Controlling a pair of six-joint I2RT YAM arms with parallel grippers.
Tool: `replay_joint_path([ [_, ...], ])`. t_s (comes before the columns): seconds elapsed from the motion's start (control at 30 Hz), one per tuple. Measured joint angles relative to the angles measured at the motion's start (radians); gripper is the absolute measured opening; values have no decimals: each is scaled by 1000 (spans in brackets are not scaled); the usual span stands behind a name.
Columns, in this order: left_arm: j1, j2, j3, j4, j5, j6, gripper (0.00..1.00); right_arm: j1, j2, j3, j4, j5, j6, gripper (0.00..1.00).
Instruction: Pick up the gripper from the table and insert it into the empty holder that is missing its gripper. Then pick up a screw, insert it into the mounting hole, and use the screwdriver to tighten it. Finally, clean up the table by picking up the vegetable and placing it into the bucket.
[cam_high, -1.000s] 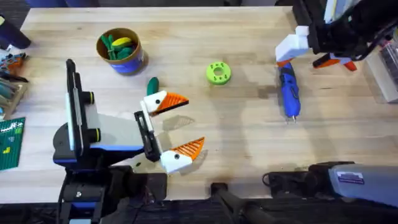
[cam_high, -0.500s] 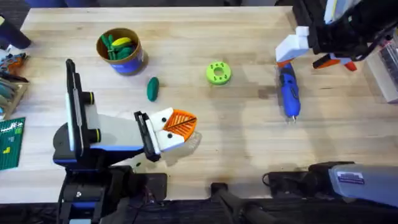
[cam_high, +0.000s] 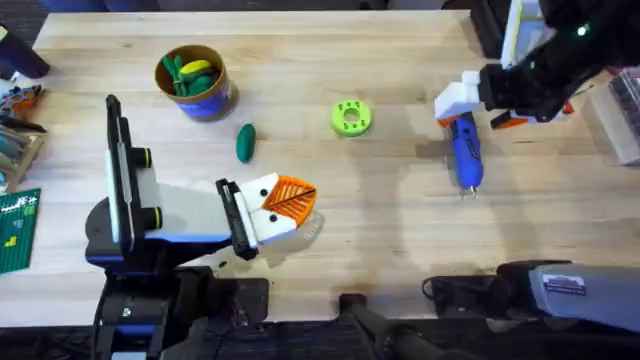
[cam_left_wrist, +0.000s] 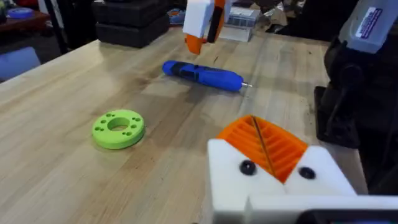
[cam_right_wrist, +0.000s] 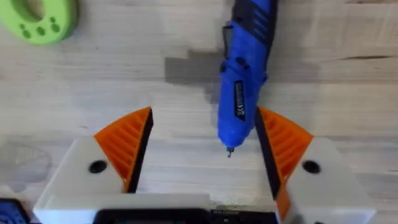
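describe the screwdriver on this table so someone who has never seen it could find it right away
Look at the far right part of the wooden table, under the right gripper. The screwdriver lies flat there, right of the lime-green disc. It is the only chunky blue cylinder with a thin metal tip.

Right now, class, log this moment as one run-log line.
left end effector: shut, empty | right end effector: open over blue screwdriver | vegetable: on table, outside bucket

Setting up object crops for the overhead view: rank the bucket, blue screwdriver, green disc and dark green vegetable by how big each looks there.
1. bucket
2. screwdriver, partly hidden under the right gripper
3. lime-green disc
4. vegetable

The disc looks clearly bigger than the vegetable.
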Motion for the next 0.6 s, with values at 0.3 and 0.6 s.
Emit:
replay_joint_path([
  [0.3,0,0,0,0,0,0,17,-101,59,-32,84,0,-72,950],
  [0.6,0,0,0,0,0,0,17,-105,181,-33,151,18,-125,950],
])
